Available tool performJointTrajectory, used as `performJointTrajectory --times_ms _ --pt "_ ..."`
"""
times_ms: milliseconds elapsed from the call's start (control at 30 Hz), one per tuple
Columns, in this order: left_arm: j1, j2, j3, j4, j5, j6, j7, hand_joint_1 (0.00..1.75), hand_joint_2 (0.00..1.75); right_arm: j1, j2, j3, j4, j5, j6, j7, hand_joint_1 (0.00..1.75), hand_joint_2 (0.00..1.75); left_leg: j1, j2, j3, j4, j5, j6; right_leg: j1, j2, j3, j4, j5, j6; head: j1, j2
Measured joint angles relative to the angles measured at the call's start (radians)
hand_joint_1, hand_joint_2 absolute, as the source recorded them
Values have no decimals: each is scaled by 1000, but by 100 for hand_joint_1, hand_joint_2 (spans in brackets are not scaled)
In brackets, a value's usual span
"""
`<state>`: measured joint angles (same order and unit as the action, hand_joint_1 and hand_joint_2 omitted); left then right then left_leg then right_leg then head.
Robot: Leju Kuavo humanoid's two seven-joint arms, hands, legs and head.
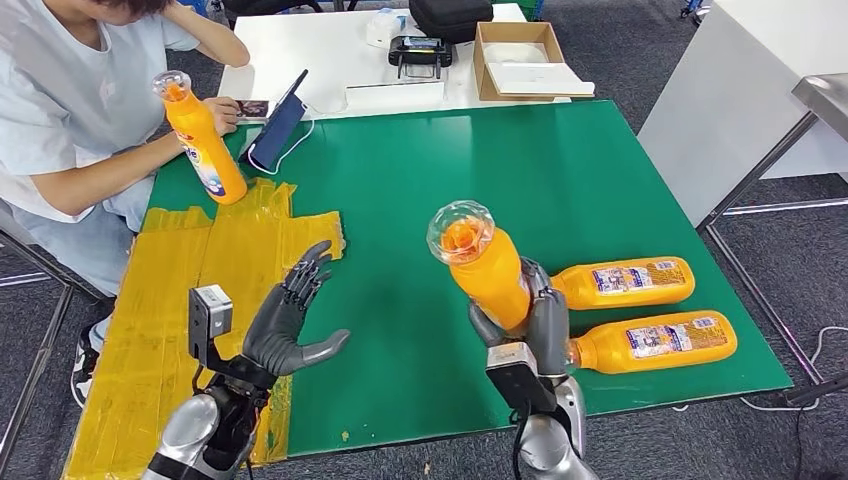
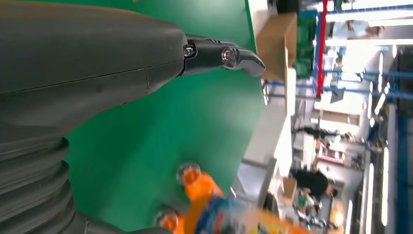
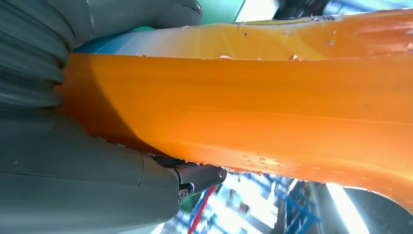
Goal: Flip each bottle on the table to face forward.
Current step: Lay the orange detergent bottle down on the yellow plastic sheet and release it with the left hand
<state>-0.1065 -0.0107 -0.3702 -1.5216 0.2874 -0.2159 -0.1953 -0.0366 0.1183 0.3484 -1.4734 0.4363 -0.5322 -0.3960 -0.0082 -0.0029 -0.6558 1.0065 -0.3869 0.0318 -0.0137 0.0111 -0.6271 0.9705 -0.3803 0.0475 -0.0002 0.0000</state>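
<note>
The right hand (image 1: 535, 325) is gripping an orange bottle (image 1: 485, 265) upright above the green bench (image 1: 400, 180); the left hand (image 1: 290, 315) is hovering spread, empty. Ideally, rotate it label-forward, then carry it gently left to the open left hand.

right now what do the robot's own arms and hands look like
Both arms are silver metal with black joint sections and dark cabling at the wrists. Each wrist carries a small grey boxy camera module. The left hand and right hand have matte grey palms and thumbs, a grey ribbed wrist cover, and darker jointed fingers with visible screws.
</note>
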Motion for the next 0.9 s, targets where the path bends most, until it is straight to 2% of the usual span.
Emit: performJointTrajectory --times_ms 233,567,900 --pt "-22 -3 -65 1 34 -12 -2 0 175 -81 51 85 78 -46 28 -12 175 175 0 0 0 0 0 0 0 0 0 0 0 0 0 0" --pt "-25 -3 -106 0 41 -11 -15 0 175 -125 61 134 139 -57 51 0 175 175 0 0 -1 0 0 0 0 0 0 0 0 0 0 0" --pt "-38 -3 -110 -1 44 3 -32 0 175 -149 61 215 198 -65 194 39 175 175 0 0 -1 0 0 0 0 0 0 0 0 0 0 0"
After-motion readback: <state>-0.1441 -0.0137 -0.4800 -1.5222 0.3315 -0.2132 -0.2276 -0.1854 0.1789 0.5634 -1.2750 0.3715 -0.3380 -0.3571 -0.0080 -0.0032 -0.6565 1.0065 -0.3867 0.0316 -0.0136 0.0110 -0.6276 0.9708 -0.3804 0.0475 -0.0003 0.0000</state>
